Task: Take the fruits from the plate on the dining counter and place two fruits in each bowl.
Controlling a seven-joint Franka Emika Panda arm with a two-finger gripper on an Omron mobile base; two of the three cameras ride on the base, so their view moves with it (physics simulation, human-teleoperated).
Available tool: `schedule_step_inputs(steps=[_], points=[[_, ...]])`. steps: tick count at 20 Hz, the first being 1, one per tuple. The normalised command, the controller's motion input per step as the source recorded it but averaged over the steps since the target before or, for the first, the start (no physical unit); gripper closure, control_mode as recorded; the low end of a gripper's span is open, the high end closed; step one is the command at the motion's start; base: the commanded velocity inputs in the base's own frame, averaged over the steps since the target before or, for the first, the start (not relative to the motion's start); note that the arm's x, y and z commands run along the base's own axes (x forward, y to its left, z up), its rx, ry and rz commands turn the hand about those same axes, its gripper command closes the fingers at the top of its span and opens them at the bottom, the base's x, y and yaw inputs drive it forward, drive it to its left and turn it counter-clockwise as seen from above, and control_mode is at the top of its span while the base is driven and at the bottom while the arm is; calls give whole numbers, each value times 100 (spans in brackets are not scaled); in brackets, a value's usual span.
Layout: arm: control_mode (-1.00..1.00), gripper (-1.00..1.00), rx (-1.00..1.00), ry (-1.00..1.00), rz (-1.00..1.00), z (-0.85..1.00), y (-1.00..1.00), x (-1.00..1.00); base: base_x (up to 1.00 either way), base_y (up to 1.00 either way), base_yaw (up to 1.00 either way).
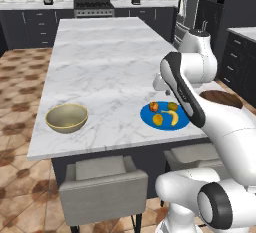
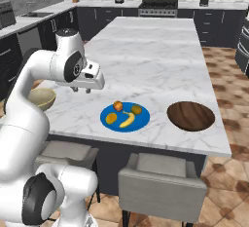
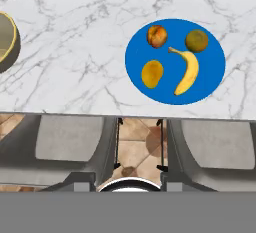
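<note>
The blue plate (image 1: pixel 183 122) (image 2: pixel 142 120) (image 3: pixel 212 74) lies near the front edge of the marble dining counter (image 1: pixel 105 62) (image 2: pixel 151 50). On it are a banana (image 3: pixel 187 72) (image 2: pixel 128 119), an orange (image 3: pixel 152 73), a reddish fruit (image 3: pixel 157 35) and a yellow-green one (image 3: pixel 196 40). The tan bowl (image 1: pixel 66 117) (image 3: pixel 6 42) stands on the counter to the plate's left, and the dark brown bowl (image 2: pixel 190 115) (image 1: pixel 220 98) to its right. My gripper (image 2: pixel 80 90) (image 1: pixel 165 91) (image 3: pixel 127 177) hovers high over the counter's front edge, left of the plate, open and holding nothing.
Two grey stools (image 2: pixel 163 179) (image 1: pixel 102 182) stand under the counter's front edge, right below the gripper. A stove (image 1: pixel 93 7) and dark cabinets line the back wall. Brown tiled floor surrounds the island.
</note>
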Motion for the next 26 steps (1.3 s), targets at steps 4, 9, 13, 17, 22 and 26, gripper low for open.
schedule_step_inputs(steps=[4,9,13,17,22,26], points=[[-100,-100,0,0,0,-11,-14,0,0,0,0],[-100,-100,0,0,-1,-26,-53,4,0,0,0],[-100,-100,0,0,-3,-37,-41,24,0,0,0],[-100,-100,0,0,-2,-37,-33,39,0,0,0],[-100,-100,0,0,-2,-38,-39,38,0,0,0],[-100,-100,0,0,-3,-45,-27,45,0,0,0]])
